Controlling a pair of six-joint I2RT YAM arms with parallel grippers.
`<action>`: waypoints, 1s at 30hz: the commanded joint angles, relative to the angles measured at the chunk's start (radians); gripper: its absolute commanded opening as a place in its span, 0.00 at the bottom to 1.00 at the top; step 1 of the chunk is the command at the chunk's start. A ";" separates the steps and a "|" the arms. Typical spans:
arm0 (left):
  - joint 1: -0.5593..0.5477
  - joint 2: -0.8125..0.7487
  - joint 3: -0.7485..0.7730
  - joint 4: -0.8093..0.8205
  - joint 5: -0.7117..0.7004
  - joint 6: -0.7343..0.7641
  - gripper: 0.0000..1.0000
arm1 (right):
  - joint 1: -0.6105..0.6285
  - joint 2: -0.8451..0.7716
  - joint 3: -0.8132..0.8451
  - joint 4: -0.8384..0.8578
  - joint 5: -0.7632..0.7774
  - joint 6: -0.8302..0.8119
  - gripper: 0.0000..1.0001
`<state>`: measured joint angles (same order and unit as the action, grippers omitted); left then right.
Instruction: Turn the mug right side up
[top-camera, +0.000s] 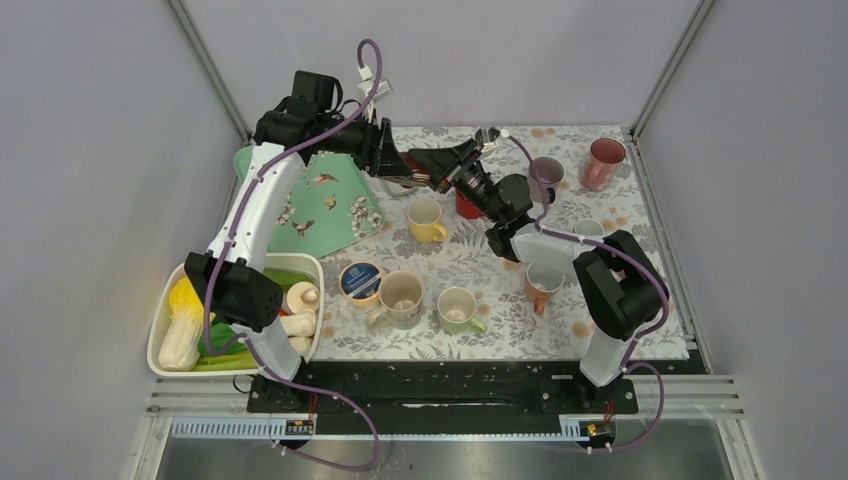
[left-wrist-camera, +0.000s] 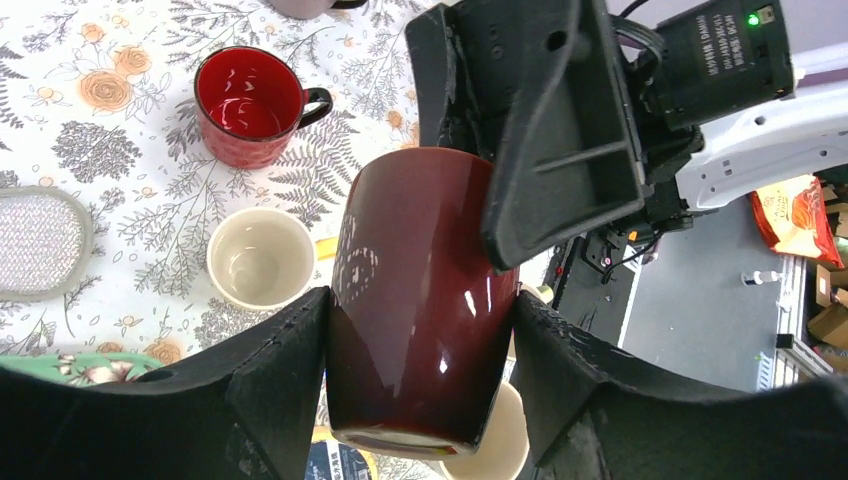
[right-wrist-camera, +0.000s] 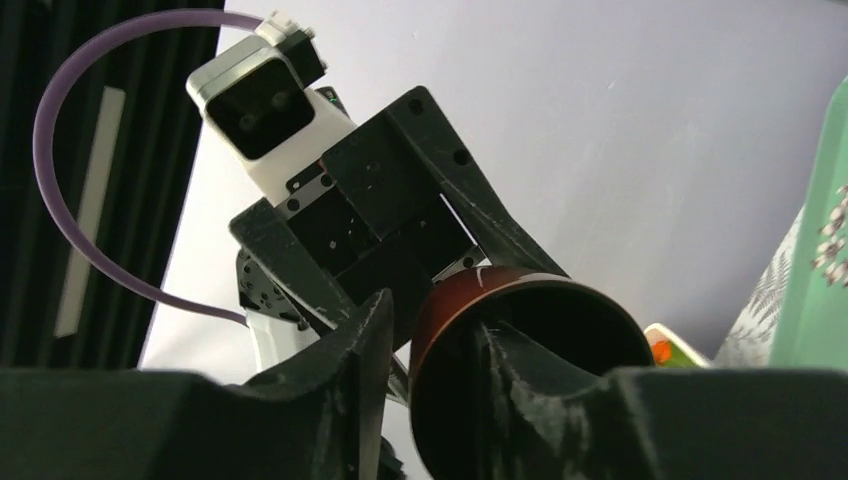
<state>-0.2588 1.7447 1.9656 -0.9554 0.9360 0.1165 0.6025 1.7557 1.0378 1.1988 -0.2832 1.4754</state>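
Observation:
A dark red glossy mug (left-wrist-camera: 420, 260) is held in the air above the back of the table, between the two grippers; it barely shows in the top view (top-camera: 413, 160). My left gripper (left-wrist-camera: 420, 310) is shut on its body, one finger on each side, with the base near the camera. The mug's mouth (right-wrist-camera: 520, 300) faces my right gripper (right-wrist-camera: 435, 330). That gripper straddles the rim, one finger inside the mug and one outside. A thin gap shows beside the outer finger (right-wrist-camera: 375, 340), so it looks open. The handle is hidden.
On the floral cloth stand a red mug (left-wrist-camera: 250, 105), a yellow mug (top-camera: 427, 220), a round tin (top-camera: 360, 280) and several more mugs (top-camera: 402, 297). A green patterned tray (top-camera: 325, 205) lies back left. A white bin's rim (top-camera: 165, 310) shows at front left; it holds vegetables.

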 joint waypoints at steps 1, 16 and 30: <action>-0.037 -0.041 -0.023 0.016 0.082 0.033 0.00 | 0.000 -0.018 0.025 0.131 0.007 0.042 0.27; 0.058 -0.130 -0.065 -0.032 -0.232 0.134 0.99 | -0.121 -0.502 0.087 -1.081 -0.028 -0.978 0.00; 0.125 -0.338 -0.612 0.305 -0.511 0.105 0.99 | -0.460 -0.787 0.033 -1.992 0.647 -1.302 0.00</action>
<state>-0.1310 1.5043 1.4387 -0.8032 0.5243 0.2379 0.2699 1.0790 1.1481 -0.6064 0.2054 0.2272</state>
